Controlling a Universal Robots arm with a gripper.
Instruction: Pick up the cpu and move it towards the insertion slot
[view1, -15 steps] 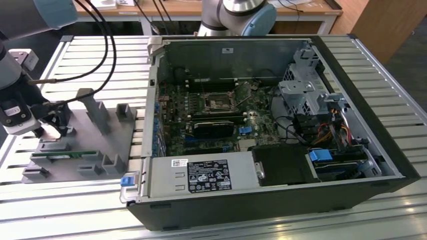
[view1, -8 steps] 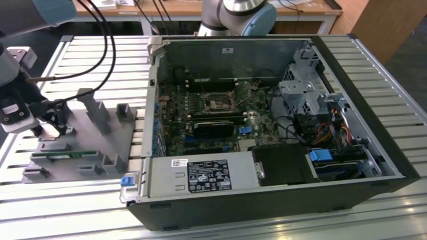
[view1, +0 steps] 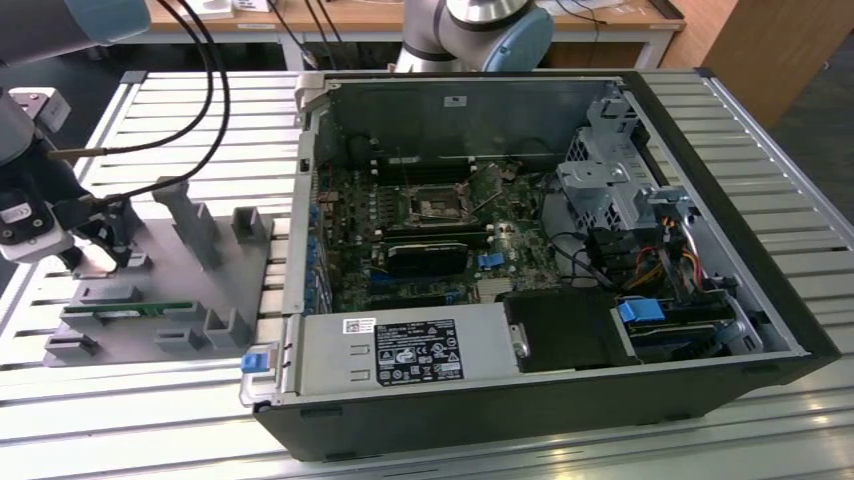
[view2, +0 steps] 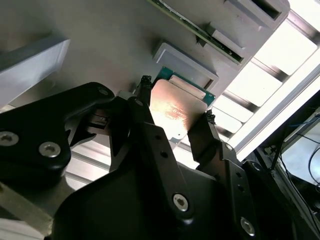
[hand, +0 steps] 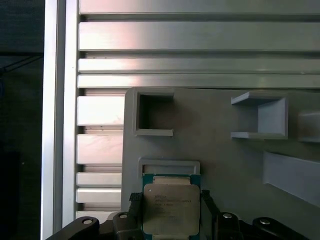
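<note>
Found the slatted table carrying an open computer case and, on the exterior view's left of it, a grey holder. Placed the gripper down at that holder, well apart from the case. Made out, in both wrist views, the two black fingers set against opposite edges of the cpu, clamped on it so far as could be judged, with no gap to be seen between finger and chip edge. Located the cpu at its own pocket on the holder, silvery top up, green edge just beside the pocket's raised grey lip. Could not tell whether lifted clear of the plate or resting on it. Spotted the insertion slot inside the case on the motherboard, a metal frame round a dark centre, far across from the gripper. Passed over the thin green memory stick, lying in another fixture of the holder, not touched by the fingers. Reckoned the grasp made or all but made, the lift unproven, and the whole carry across to the slot left to do.
</note>
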